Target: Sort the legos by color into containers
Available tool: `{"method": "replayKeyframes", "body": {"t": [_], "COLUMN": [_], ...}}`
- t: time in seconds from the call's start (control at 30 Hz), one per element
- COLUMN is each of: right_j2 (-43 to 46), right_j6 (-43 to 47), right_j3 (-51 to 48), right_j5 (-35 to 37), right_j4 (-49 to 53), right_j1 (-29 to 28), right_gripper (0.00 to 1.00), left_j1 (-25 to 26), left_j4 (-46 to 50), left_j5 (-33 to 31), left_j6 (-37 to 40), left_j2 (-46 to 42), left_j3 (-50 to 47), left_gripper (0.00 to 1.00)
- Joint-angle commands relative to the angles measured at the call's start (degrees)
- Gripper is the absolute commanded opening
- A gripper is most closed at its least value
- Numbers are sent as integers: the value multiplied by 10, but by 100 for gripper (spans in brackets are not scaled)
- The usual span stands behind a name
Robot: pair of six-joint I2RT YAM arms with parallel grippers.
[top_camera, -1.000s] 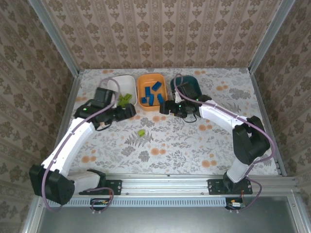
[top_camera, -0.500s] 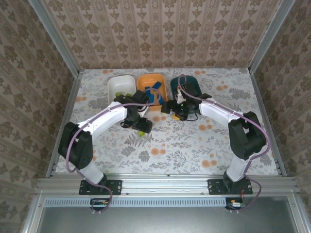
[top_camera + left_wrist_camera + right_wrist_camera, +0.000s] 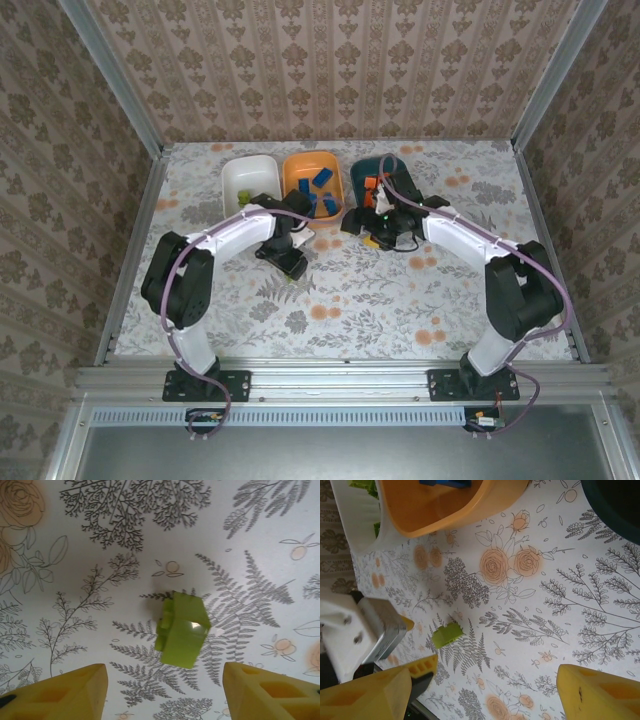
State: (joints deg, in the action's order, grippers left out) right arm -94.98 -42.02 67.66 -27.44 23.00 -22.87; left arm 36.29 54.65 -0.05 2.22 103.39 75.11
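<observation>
While loose on table (image 3: 400,290), one lego (image 3: 181,630)

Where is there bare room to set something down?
Free: the table between the arm bases; the strips right of the teal bowl and left of the white bowl. Crowded: before the orange bowl, with the left gripper, right gripper and a lime brick.
</observation>
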Motion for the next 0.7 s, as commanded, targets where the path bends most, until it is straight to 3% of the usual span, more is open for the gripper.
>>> {"method": "replayKeyframes", "body": {"t": [0.0, 0.37, 0.67], "right_j2": [26, 50, 66], "right_j6": [2, -11, -21], "right_j3": [-16, -42, -56], "right_j5": [13, 30, 40], "right_j4": [21, 16, 12], "right_j1": [5, 4, 5], "right_gripper": [77, 78, 78], "left_j1": [-3, -3, -9], "left_j4": [4, -9, -19], "left_j5": [16, 41, 60], "left_j6": [38, 48, 45], "left_j2": [17, 49, 77], "left_j3": [17, 6, -2], "left_gripper": [59, 55, 43]}}
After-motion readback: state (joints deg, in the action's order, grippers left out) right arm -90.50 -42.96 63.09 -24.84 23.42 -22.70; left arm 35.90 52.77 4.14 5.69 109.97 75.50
